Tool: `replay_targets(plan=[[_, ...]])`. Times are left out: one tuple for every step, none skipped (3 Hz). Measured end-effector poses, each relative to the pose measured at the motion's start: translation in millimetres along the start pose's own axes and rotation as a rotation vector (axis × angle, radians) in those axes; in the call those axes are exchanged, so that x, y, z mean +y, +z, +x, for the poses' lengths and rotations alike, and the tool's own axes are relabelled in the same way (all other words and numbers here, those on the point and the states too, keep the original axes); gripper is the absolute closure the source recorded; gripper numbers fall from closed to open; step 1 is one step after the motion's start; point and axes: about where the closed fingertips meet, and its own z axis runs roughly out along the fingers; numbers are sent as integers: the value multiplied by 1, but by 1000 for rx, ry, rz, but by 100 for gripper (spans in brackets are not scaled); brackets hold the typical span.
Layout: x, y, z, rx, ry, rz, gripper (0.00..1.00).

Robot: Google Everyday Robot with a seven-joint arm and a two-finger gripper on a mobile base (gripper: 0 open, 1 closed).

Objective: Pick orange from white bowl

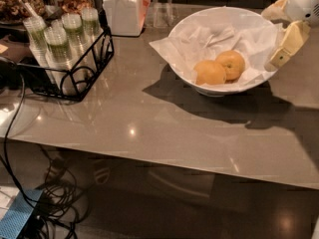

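The white bowl [185, 78] with crumpled white paper lining stands on the grey table at the right. Two fruits lie in it, touching. The orange [231, 63] is the right one, with a small dimple. The paler, more oval fruit [209, 72] is on its left. My gripper [269, 40] hangs at the bowl's right rim, above and to the right of the orange and not touching it. Its pale fingers [288, 41] stand apart, with nothing between them.
A black wire rack [75, 66] with several lidded green-topped cups stands at the left. A white square jar [123, 9] stands behind it, next to a clear glass [162, 11]. The table's front edge runs across the lower frame, and cables [30, 183] lie on the floor below.
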Motion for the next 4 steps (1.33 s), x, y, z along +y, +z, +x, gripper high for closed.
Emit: replay_targets(plan=[[-9, 7, -3, -12, -3, 16, 10], [-14, 11, -6, -22, -3, 30, 13], [-17, 37, -10, -59, -27, -23, 15], [-19, 68, -14, -56, -63, -75, 14]])
